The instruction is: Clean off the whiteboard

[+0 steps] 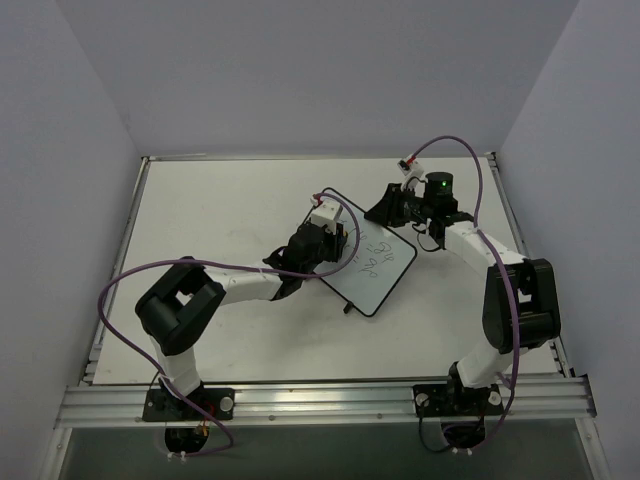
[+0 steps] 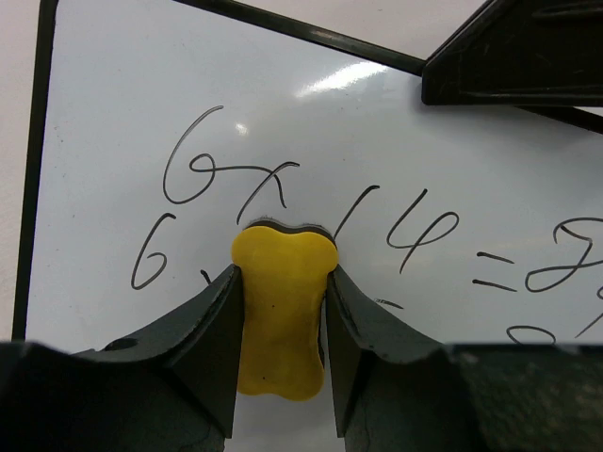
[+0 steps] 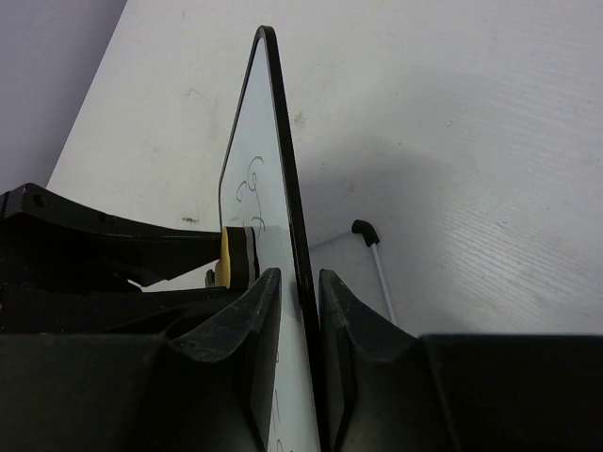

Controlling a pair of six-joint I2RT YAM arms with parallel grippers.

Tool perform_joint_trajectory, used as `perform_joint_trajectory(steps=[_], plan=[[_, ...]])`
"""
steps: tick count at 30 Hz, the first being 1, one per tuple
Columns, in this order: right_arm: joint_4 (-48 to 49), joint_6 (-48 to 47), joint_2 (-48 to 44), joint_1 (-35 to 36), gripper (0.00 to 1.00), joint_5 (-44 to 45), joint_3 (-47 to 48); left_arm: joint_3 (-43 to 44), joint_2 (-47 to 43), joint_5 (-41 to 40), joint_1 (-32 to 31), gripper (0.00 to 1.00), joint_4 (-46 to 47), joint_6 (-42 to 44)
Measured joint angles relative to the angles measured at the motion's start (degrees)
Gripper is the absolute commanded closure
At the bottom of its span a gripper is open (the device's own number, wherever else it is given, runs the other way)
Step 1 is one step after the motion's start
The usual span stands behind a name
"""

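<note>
Partly, the black-framed white whiteboard (image 2: pixel 113 94) is hidden by a yellow eraser block (image 2: pixel 283 320) pinched in the left tool (image 2: pixel 283 273); the right tool (image 3: pixel 299 275) grip cannot be told.

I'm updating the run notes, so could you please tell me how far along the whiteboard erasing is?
Done: the left claw grips the yellow eraser, which sits against the whiteboard. In hand: the right claw straddles the board's edge, apparently to steady it; whether it grips is unclear. Left: nearly everything, since the writing looks intact across the board.
</note>
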Motion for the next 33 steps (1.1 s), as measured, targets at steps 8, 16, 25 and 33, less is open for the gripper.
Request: perform_joint_trajectory(steps=[8,16,25,33], plan=[[0.3,0.6,-1.0,0.8,0.85,-0.1,-3.1,0.4,0.0,0.0,0.3,0.98,0.3,0.2],[0.6,2.5,-2.1,1.5,0.88,-0.7,-4.3,0.4,0.0,0.3,1.1,0.98,3.0,1.3],[0.6,3.1,-2.6,2.6,0.79,-0.8,-4.6,-3.9,0.0,2.8,1.3,0.98,11.4,1.4],[0.2,3.6,-2.7,2.9,0.74,-0.7,-4.7,-7.6,0.0,4.4,1.0,0.98,17.8,0.4]])
